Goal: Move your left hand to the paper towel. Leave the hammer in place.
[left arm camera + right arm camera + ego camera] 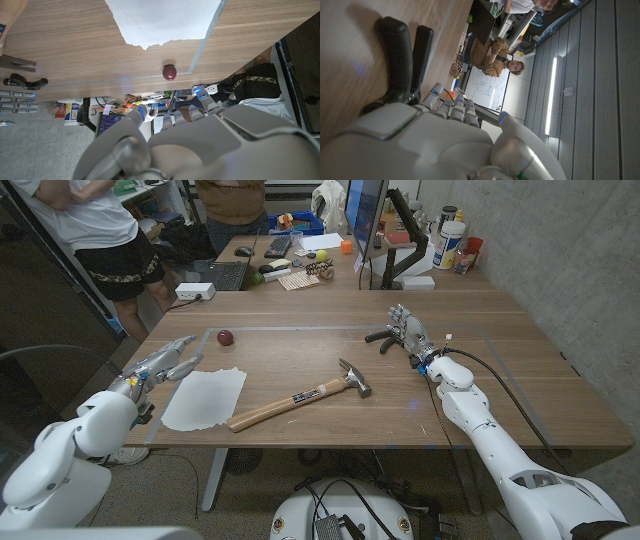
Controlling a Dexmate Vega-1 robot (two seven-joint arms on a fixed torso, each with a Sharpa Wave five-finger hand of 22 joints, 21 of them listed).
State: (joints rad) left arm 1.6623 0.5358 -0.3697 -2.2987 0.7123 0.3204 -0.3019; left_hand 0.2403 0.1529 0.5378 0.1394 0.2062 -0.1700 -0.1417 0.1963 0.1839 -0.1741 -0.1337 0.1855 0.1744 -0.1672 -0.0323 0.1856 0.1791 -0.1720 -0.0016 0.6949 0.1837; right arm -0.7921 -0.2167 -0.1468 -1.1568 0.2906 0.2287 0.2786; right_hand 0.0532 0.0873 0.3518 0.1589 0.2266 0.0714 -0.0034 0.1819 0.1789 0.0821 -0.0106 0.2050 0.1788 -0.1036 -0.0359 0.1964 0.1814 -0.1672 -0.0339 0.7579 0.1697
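Note:
A white paper towel (204, 399) lies on the left part of the wooden table (330, 310); its torn edge shows in the left wrist view as paper towel (160, 22). My left hand (160, 366) hovers at the table's left edge, just left of the towel, fingers apart and holding nothing; its back shows as left hand (190, 145). The hammer (300, 399), wooden handle and steel head, lies mid-table to the right of the towel. My right hand (410, 335) stands far right, fingers extended, empty, also seen as right hand (445, 140).
A small dark red ball (225, 338), also ball (169, 72), sits beyond the towel. A black clamp-like tool (381, 337) lies by my right hand. A second table behind holds a laptop, monitor and clutter. People stand at the back left.

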